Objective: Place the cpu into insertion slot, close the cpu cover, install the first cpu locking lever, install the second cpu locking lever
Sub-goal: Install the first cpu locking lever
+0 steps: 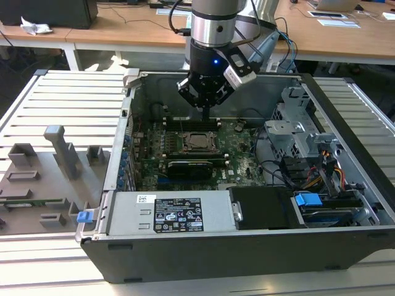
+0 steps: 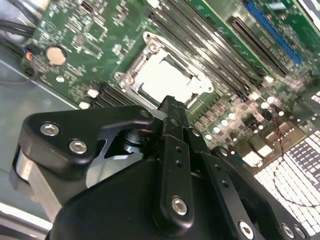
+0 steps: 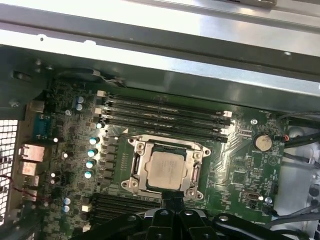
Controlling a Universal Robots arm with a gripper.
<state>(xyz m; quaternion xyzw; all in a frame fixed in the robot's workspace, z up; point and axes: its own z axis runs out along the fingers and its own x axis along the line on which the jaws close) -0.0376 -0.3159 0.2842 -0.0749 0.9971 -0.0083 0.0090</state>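
The open computer case (image 1: 216,253) lies on the slatted tabletop (image 1: 62,98) and holds the green motherboard (image 1: 241,154). In the board's middle the cpu (image 3: 166,169) sits in the insertion slot (image 3: 149,149), with the cpu cover (image 3: 195,171) folded flat around it. My hand (image 2: 170,107) hangs just above the slot's edge, fingers pressed together, pinching nothing, clear of the cpu.

A pale slatted counter (image 1: 68,98) carries an open dark computer case (image 1: 203,253) and, at the exterior view's left, a grey moulded fixture tray (image 1: 37,185)
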